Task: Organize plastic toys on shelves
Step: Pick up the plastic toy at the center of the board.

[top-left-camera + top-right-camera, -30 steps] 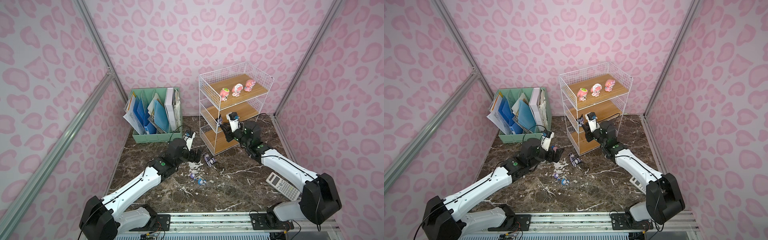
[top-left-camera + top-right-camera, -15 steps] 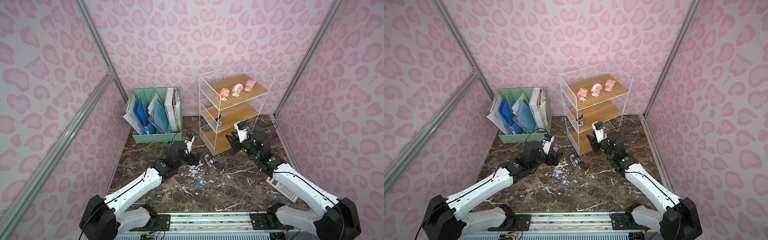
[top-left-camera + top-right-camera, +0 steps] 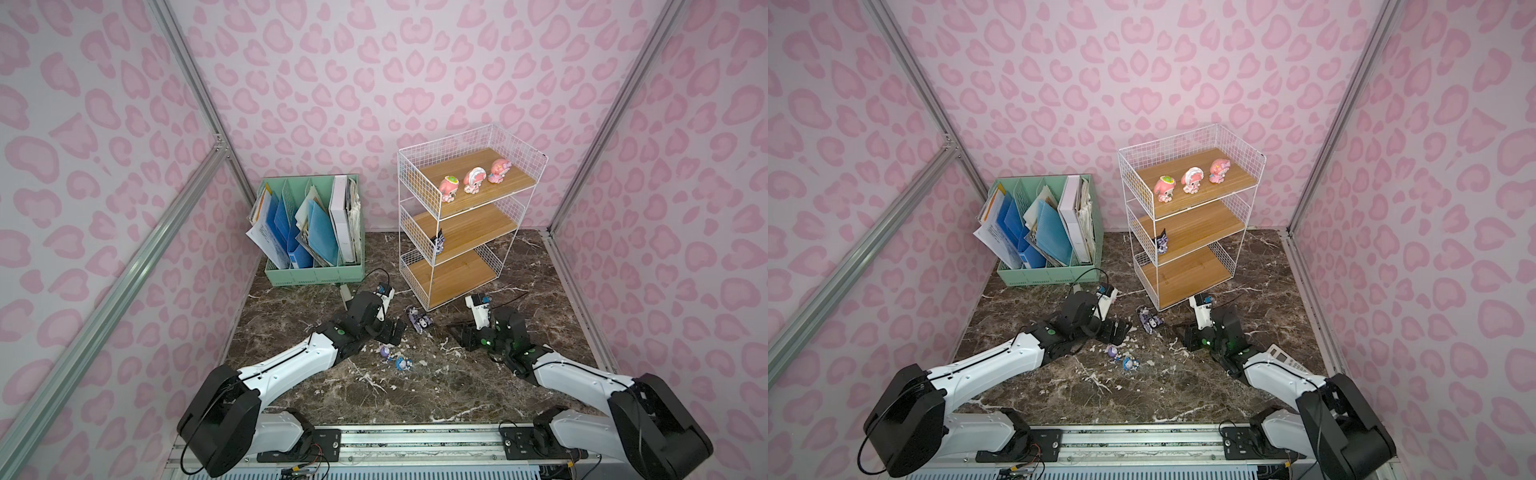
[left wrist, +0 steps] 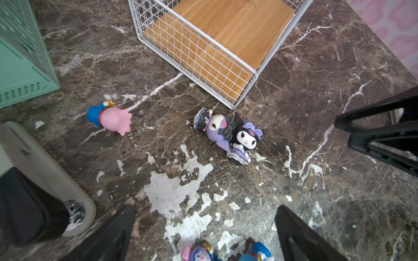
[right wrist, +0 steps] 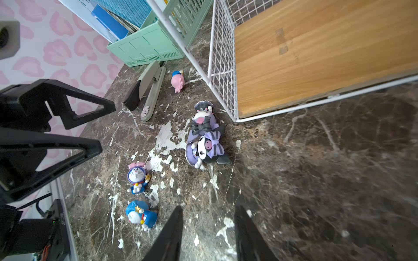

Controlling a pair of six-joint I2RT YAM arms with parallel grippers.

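Observation:
The white wire shelves (image 3: 469, 216) hold three pink toys (image 3: 473, 179) on the top board and one black-purple toy (image 3: 439, 243) on the middle board. Two more black-purple toys (image 5: 208, 146) lie tumbled together on the floor by the rack's corner. A purple-hooded tiny toy (image 5: 136, 177) stands near a fallen blue one (image 5: 141, 217), and a pink tiny toy (image 4: 110, 118) lies towards the organizer. My left gripper (image 4: 204, 217) hangs open just above the floor, left of the black-purple pair. Facing it from the right, my right gripper (image 5: 209, 210) is open and empty.
A mint-green file organizer (image 3: 311, 232) full of papers stands left of the shelves. A grey stapler (image 5: 147, 90) lies on the floor before it. A white calculator (image 3: 1287, 359) peeks out beside my right arm. Pink walls close in on three sides.
My right arm has pulled back from the middle shelf and come down to the floor, its jaws now wider apart. My left gripper has dropped slightly and stayed open.

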